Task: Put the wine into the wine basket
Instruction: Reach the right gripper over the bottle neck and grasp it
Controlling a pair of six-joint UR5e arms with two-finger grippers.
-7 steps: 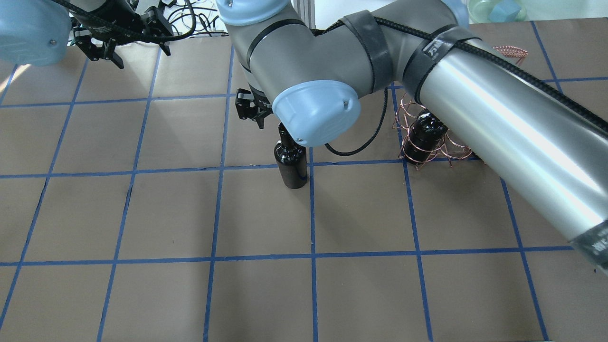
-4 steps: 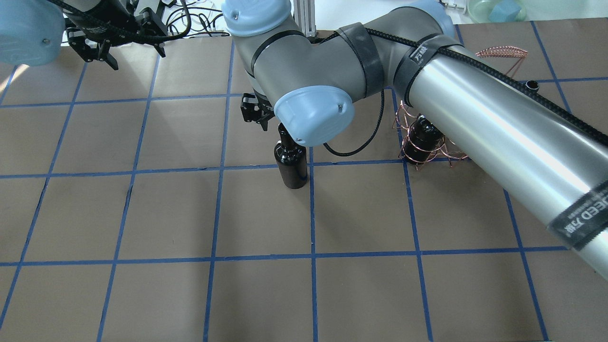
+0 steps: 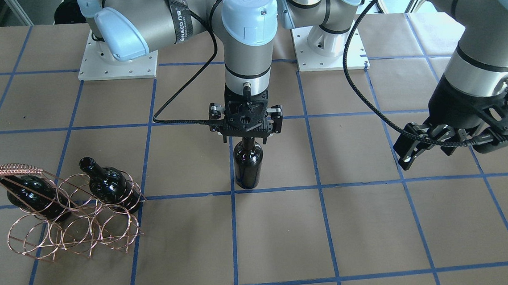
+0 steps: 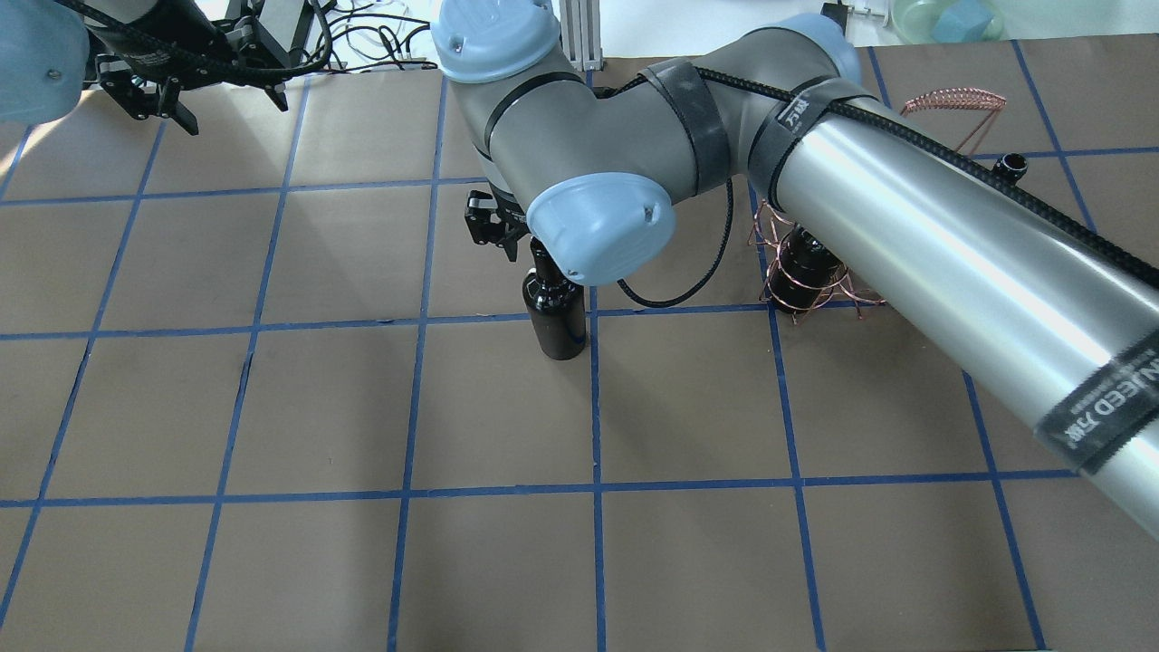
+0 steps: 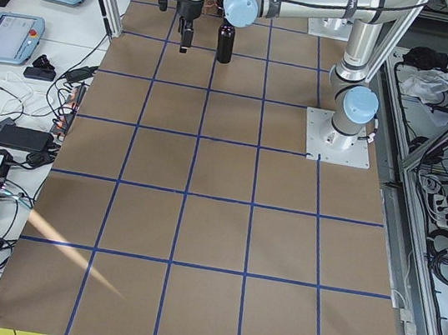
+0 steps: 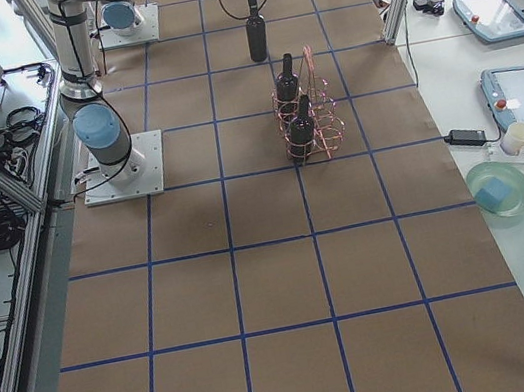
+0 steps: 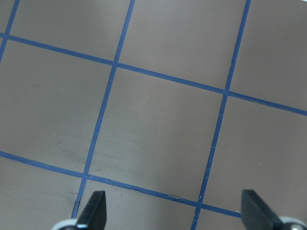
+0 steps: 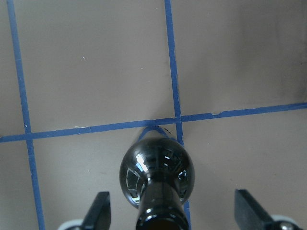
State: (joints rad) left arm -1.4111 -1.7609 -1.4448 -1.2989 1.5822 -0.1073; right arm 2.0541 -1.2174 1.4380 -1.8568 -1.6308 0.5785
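A near-black wine bottle (image 3: 248, 165) stands upright on the brown table near mid-table, also seen in the overhead view (image 4: 557, 312). My right gripper (image 3: 247, 139) is straight above it, pointing down. In the right wrist view the gripper (image 8: 170, 211) is open, with the bottle's neck (image 8: 160, 211) between the wide-apart fingers, not touching them. The copper wire wine basket (image 3: 74, 231) stands to my right, partly hidden under my right arm in the overhead view (image 4: 856, 290). It holds two more dark bottles (image 3: 31, 191) (image 3: 109, 184). My left gripper (image 3: 409, 154) is open and empty, far off to my left (image 7: 175, 211).
A green bowl with a blue block (image 4: 946, 18) sits beyond the table's far right corner. Cables (image 4: 362, 36) lie past the far edge. The arm bases (image 3: 116, 58) stand at the table's robot side. Blue tape lines grid the table.
My left gripper has drawn away toward the far left corner. My right gripper has come down slightly toward the bottle. The bottle has not moved.
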